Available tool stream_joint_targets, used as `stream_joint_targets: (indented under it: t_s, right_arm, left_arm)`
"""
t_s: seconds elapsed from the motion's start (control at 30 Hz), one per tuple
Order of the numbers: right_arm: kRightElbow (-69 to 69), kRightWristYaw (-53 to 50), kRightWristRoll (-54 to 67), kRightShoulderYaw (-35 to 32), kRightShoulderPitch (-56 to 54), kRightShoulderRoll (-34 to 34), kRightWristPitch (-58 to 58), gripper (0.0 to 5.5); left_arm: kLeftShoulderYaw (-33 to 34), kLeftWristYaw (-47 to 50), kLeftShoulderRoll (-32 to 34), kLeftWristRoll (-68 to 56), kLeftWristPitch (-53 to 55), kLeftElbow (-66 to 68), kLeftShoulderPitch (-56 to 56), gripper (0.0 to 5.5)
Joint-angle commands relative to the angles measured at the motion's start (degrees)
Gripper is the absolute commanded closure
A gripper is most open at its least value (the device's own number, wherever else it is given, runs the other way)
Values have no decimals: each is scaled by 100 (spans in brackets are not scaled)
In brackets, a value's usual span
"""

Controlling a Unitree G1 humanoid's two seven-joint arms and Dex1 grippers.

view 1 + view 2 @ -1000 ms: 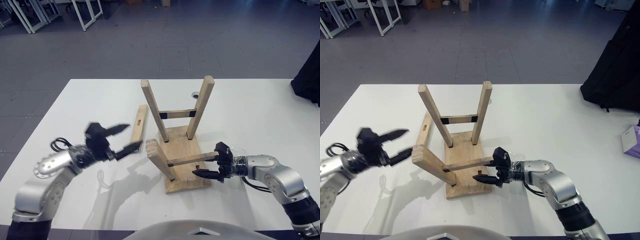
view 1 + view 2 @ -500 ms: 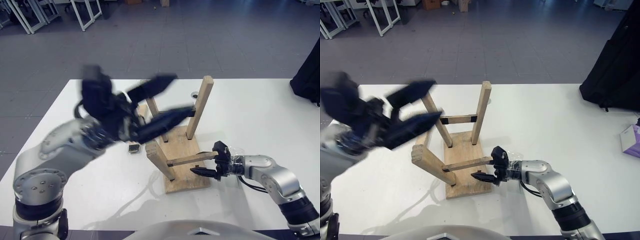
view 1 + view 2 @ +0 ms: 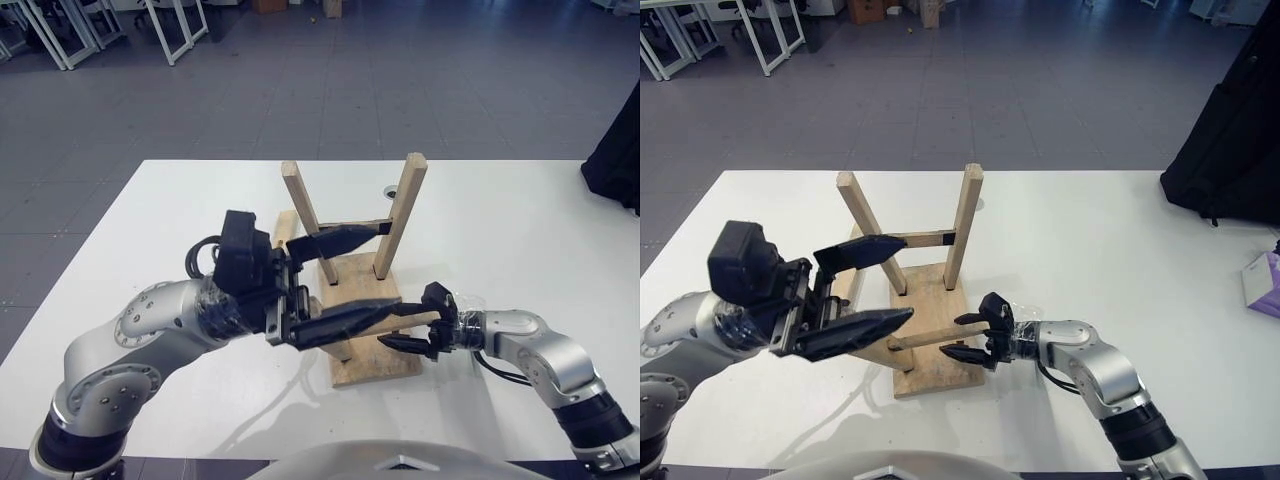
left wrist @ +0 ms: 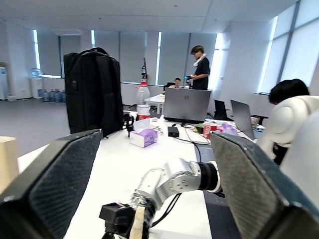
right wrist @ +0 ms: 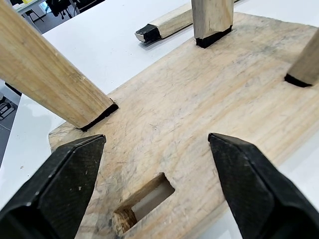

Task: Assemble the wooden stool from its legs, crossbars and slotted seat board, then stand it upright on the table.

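Observation:
The slotted seat board (image 3: 370,365) lies flat on the white table with three legs standing up from it. A crossbar (image 3: 355,228) joins the two far legs. The near left leg (image 3: 318,318) carries a second crossbar (image 3: 940,333) that sticks out to the right. My right gripper (image 3: 415,325) is open at that crossbar's free end, low over the board's near right corner. An empty slot (image 5: 147,196) lies between its fingers (image 5: 55,189). My left gripper (image 3: 400,268) is open and raised in front of the stool. A loose leg (image 3: 283,228) lies behind it.
A round hole (image 3: 390,187) sits in the table behind the stool. A black backpack (image 3: 1240,120) stands on the table at the right, and a purple box (image 3: 1265,275) lies at the far right. Bare table (image 3: 520,240) spreads right of the stool.
My left arm has swung up from the table's left side and across to the stool, its gripper still open. The right gripper has barely shifted.

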Motion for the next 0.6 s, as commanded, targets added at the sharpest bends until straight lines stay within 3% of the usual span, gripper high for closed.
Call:
stream_joint_targets:
  t_s: [0.03, 0.33, 0.53, 0.6]
  right_arm:
    - [186, -111, -216, 166, 81, 13, 216, 170]
    - [230, -36, -222, 204, -13, -30, 275, 170]
    - [229, -18, -230, 230, 8, -24, 246, 170]
    - [221, -15, -235, 225, 15, -21, 240, 170]
  left_arm:
    - [-886, -52, 277, 423, 925, 482, 985, 152]
    - [-1116, -246, 467, 1078, 614, 684, 1222, 152]
    - [-361, -158, 358, 1235, -45, 773, 856, 152]
    - [165, -65, 346, 974, -187, 738, 679, 152]
